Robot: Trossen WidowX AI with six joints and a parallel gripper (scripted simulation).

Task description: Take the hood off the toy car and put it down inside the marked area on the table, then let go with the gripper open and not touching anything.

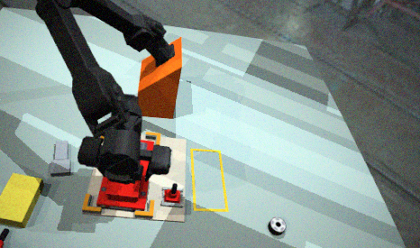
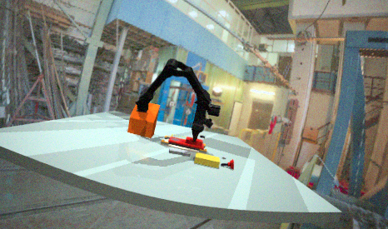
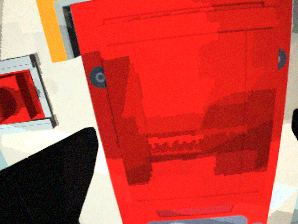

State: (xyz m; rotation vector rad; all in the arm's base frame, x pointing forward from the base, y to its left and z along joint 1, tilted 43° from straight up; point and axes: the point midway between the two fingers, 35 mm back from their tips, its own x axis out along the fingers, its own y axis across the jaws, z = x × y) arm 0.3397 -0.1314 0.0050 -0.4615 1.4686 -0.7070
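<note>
The red toy car (image 1: pixel 123 200) (image 2: pixel 175 141) lies on a beige board (image 1: pixel 173 153) with orange corner brackets. Its red hood (image 3: pixel 175 90) fills most of the wrist view; its seam against the body is hard to tell. My gripper (image 3: pixel 194 127) (image 2: pixel 195 140) is open, pointing down over the car. Its black fingers stand on either side of the hood, with nothing held; whether they touch it cannot be told. In the top view the arm hides the fingertips and part of the car. The marked area, a yellow outline (image 1: pixel 211 210), lies just beside the board.
A small red part (image 1: pixel 171 197) (image 3: pixel 27 92) with a black peg sits in a grey holder on the board. The arm rises from an orange block (image 1: pixel 158 95) (image 2: pixel 141 123). A grey piece (image 1: pixel 60 160), a yellow block (image 1: pixel 20 198) (image 2: pixel 206 161) and a wheel (image 1: pixel 277 226) lie around.
</note>
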